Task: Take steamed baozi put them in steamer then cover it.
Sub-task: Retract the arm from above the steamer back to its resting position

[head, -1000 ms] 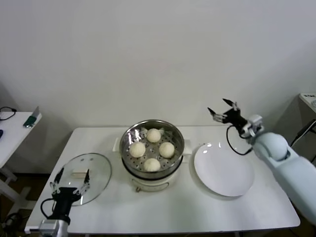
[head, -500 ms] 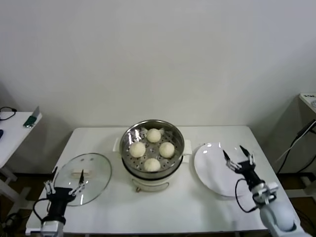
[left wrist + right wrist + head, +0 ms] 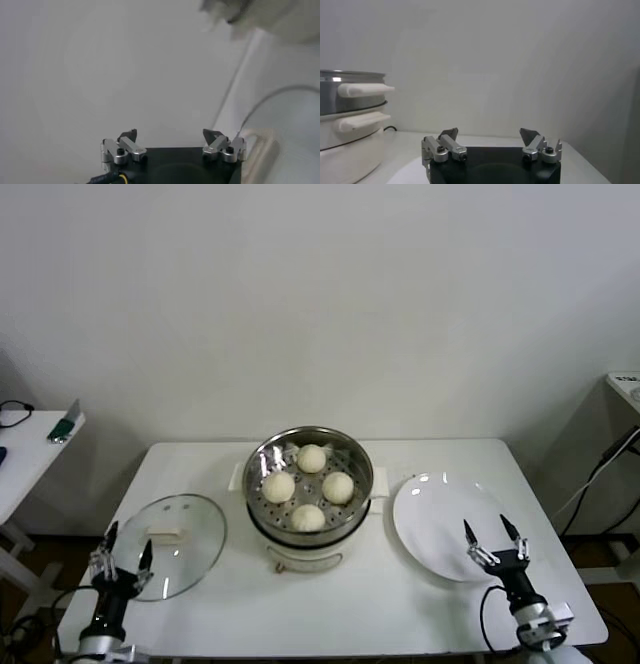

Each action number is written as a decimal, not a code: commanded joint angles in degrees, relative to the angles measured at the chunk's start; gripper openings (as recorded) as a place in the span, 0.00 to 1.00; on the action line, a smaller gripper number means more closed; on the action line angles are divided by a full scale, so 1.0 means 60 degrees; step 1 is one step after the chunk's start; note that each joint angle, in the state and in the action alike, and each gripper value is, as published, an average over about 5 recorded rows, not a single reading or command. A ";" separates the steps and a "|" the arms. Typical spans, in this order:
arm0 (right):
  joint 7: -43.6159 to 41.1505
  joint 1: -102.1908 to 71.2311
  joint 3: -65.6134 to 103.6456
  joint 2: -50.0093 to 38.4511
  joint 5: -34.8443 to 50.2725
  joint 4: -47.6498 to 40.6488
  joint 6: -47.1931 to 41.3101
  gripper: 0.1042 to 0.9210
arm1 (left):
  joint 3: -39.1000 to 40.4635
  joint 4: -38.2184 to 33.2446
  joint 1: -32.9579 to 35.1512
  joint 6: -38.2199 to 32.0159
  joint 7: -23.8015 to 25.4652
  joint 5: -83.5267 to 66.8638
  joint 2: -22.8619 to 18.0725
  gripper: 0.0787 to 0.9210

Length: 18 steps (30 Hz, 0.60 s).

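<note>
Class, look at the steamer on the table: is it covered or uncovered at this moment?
Uncovered. The steamer shows four baozi in its open basket, while the glass lid lies flat on the table to its left.

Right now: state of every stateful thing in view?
steamer: uncovered, loaded
steamed baozi: all four inside steamer
glass lid: off, flat on table
plate: empty
left gripper: open, empty, near lid's edge
right gripper: open, empty, near plate's edge
</note>
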 commanded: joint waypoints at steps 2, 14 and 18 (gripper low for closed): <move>0.0098 -0.0468 0.0388 0.0305 -0.0109 -0.0004 0.0431 0.88 | -0.0025 0.1760 -0.0626 -0.0027 -0.0946 0.3666 0.0195 0.88; 0.0185 -0.0632 0.0617 0.0340 -0.0105 0.0107 0.0436 0.88 | 0.0218 0.3203 -0.1929 0.0063 -0.1088 0.4322 0.0094 0.88; 0.0199 -0.0691 0.0671 0.0343 -0.0106 0.0197 0.0409 0.88 | 0.0276 0.3564 -0.2419 0.0100 -0.1084 0.4356 0.0219 0.88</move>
